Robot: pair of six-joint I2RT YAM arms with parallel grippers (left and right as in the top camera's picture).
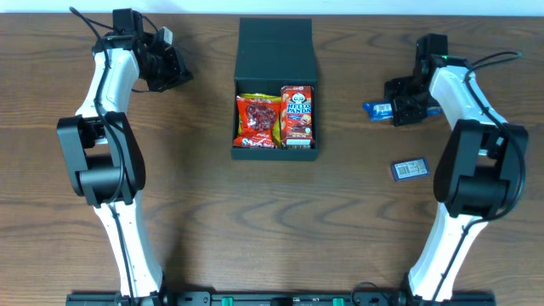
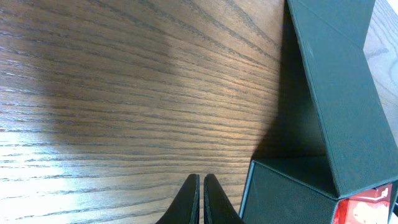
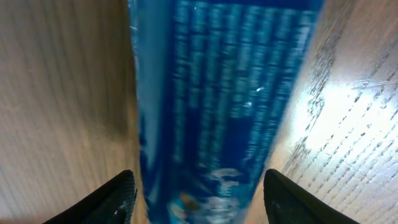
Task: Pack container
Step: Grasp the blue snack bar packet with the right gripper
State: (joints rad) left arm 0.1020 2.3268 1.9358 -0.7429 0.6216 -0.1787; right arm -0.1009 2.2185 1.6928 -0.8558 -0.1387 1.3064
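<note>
The box (image 1: 274, 51) sits open at mid-table, lid folded back on the far side, and it already holds 3 items: a red packet (image 1: 257, 119), a yellow packet beneath it and a Hello Panda carton (image 1: 297, 112). It looks like light, stiff cardboard with a matte, non-slippery skin. It should slide easily if nudged, so anything dropped in is best lowered from above, not pushed against a wall. If it must be moved, a side wall or the lid's free edge looks like the place to pinch. The blue packet (image 1: 378, 109), on the table to the box's right, is probably light, soft and glossy, so it may crumple or slip. A grip across its narrow width near the middle seems safest. The right gripper (image 3: 199, 199) is spread wide, with 1 finger on each side of that packet. The view is too blurred to tell whether the pads touch it, and nothing shows it clamped. The left gripper (image 2: 201, 202) is clenched on nothing, just beside the box's left wall. A 2nd blue packet (image 1: 410, 168) lies nearer the robot.
</note>
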